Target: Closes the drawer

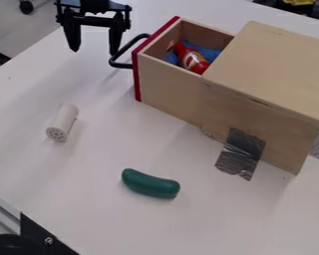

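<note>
Open wooden drawer [167, 81] with red bottle [191, 58] inside, gripper [93, 47] near black handle [121, 56].

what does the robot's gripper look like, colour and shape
The pincer is black, with two straight fingers that narrow to pointed tips, set under a wide, angular black crosspiece. Above that, the part of the arm in view is black too.

Your WidowX gripper [94, 51] is blk: 2 tapered fingers [72, 37] w/ narrow tips, straight crossbar [95, 21] btwn their upper parts, blocky blk housing [94, 6] above.
</note>
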Available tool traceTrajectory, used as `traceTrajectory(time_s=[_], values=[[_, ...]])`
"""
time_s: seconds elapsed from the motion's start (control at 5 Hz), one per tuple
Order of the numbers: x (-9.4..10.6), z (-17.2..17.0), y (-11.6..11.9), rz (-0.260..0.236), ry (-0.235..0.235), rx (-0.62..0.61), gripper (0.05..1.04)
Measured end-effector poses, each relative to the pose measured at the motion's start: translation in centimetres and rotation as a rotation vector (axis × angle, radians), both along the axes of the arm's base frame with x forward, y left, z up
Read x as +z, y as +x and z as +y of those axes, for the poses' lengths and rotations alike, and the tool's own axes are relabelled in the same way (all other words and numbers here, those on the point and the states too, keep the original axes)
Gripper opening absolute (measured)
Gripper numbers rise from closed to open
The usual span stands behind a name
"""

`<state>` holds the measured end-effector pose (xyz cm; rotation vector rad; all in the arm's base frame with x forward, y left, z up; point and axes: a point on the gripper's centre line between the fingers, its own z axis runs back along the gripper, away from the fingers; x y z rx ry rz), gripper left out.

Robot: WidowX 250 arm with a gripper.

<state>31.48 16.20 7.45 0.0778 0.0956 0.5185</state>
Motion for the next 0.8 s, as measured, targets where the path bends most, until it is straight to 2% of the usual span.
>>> traceTrajectory(time_s=[0.2, 0.6, 0.8], values=[[-1.4, -0.2, -0.2, 0.036, -0.019, -0.004, 0.999], [-2.4, 3.0, 2.5, -0.020, 0.017, -0.232, 0.999], [-2.6, 4.2, 3.2, -0.038, 0.012, -0.266, 0.999]])
